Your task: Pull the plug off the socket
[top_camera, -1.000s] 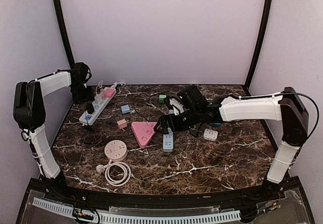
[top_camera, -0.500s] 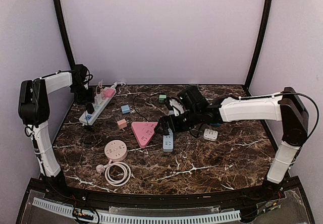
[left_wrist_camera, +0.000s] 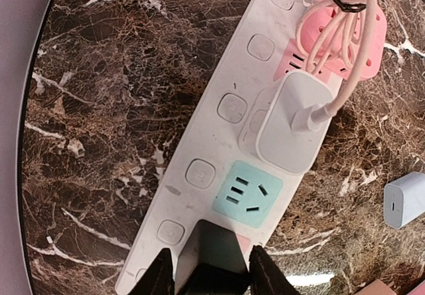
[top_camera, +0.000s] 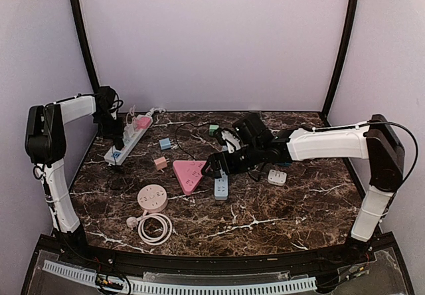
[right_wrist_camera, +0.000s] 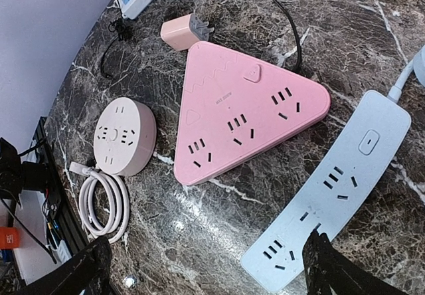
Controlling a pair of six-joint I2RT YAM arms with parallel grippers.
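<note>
A long white power strip [left_wrist_camera: 219,109] lies at the table's left [top_camera: 127,141]. A black plug [left_wrist_camera: 216,248] sits in its near socket, beside an empty teal socket [left_wrist_camera: 247,194]. My left gripper [left_wrist_camera: 209,258] straddles that plug. The right finger is against the plug's side, and a thin gap shows at the left finger. In the top view the left gripper [top_camera: 118,137] points down onto the strip. A white charger [left_wrist_camera: 292,129] with its cable and a pink adapter [left_wrist_camera: 345,16] are plugged in farther along. My right gripper [right_wrist_camera: 209,268] hangs wide open and holds nothing.
Under the right gripper lie a pink triangular socket block [right_wrist_camera: 246,109] and a pale blue strip [right_wrist_camera: 332,195]. A round pink socket [top_camera: 151,197] with a coiled white cable [top_camera: 155,228] lies front left. A peach charger [right_wrist_camera: 182,32] and a white cube [top_camera: 277,177] lie loose.
The left gripper's fingers have drawn in around the black plug. The left arm's shoulder link shifted slightly. The right arm has stayed still.
</note>
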